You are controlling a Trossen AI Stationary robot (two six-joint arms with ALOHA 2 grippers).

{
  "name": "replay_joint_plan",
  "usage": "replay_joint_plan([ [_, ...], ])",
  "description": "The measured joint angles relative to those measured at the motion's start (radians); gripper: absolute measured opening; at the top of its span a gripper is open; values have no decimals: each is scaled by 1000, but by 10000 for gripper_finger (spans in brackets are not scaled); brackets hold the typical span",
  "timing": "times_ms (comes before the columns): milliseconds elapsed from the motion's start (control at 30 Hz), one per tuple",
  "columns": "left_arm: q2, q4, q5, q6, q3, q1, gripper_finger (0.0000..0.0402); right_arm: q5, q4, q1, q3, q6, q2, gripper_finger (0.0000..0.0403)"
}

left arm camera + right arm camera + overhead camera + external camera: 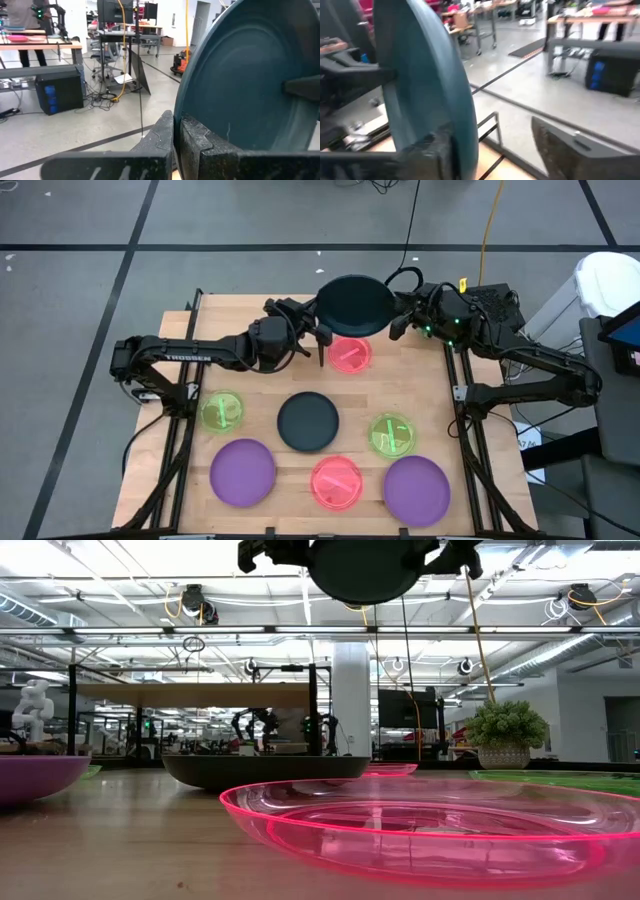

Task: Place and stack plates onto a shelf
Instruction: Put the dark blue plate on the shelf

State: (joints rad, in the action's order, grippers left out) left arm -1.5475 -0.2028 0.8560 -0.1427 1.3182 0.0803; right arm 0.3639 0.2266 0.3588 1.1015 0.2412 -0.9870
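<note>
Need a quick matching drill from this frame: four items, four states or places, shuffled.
Items:
1. left gripper
2. right gripper
3. raised dark plate
4. dark plate on table

States:
A. lies flat between the two green plates
B. jaws open beside the raised plate's rim
C. held above the table's far edge
D. jaws shut on the raised plate's rim

Pairs: 1-D, 2-B, 3-C, 4-A

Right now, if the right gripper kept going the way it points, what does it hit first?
Likely the dark teal plate held up between both arms: right gripper points toward it, one finger beside its rim. Beyond it, the left gripper.
</note>
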Motion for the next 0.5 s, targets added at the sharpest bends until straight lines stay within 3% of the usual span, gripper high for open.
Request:
replay_joint_plan([
  [167,0,-3,0,-21,0,3,10,-110,-6,0,0,59,13,268],
  [500,0,-3,12,-22,0,16,9,-208,-23,0,0,137,30,267],
])
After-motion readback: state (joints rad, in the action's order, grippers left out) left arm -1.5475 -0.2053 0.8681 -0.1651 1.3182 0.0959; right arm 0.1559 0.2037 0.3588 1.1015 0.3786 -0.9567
